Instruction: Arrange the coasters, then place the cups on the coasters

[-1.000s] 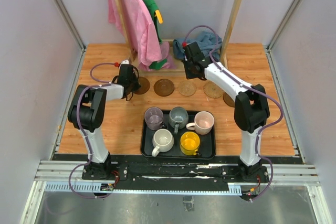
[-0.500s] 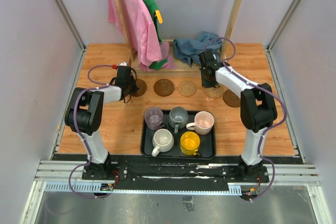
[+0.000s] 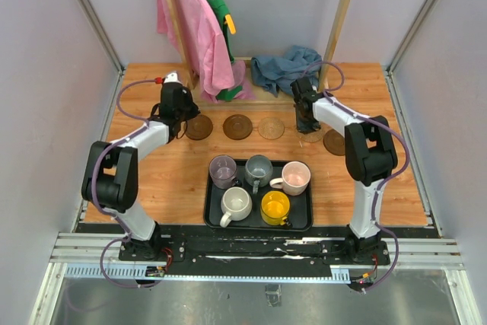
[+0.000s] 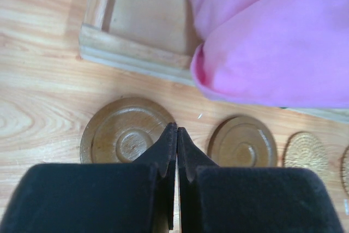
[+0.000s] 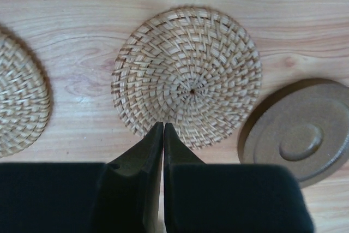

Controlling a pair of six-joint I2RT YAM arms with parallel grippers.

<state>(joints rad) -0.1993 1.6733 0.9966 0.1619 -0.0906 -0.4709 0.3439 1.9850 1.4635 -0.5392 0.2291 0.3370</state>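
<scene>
Leave the cups [image 3: 259,169] in the tray [image 3: 212,218] for now. Just beyond the tray, finish the coasters [image 3: 237,126] first: push with shut tips, press lightly, even the gaps. Note the left gripper [image 4: 176,133] closed, empty, over the dark coaster [image 4: 122,137] beyond the tray's left; the right gripper [image 5: 163,128] closed, empty, at the edge of the woven coaster [image 5: 188,75] beyond its right. Smooth wooden table [image 3: 167,180]. Farthest behind the tray, pink cloth [image 3: 194,28], blue cloth [image 3: 283,68], grey walls [image 3: 46,74].

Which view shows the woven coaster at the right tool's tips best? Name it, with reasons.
Right wrist view: the woven coaster lies nearly whole, weave sharp, past the shut right tool. In the top external view the arm hides most of it; the left wrist view catches only a sliver at its right edge.
</scene>
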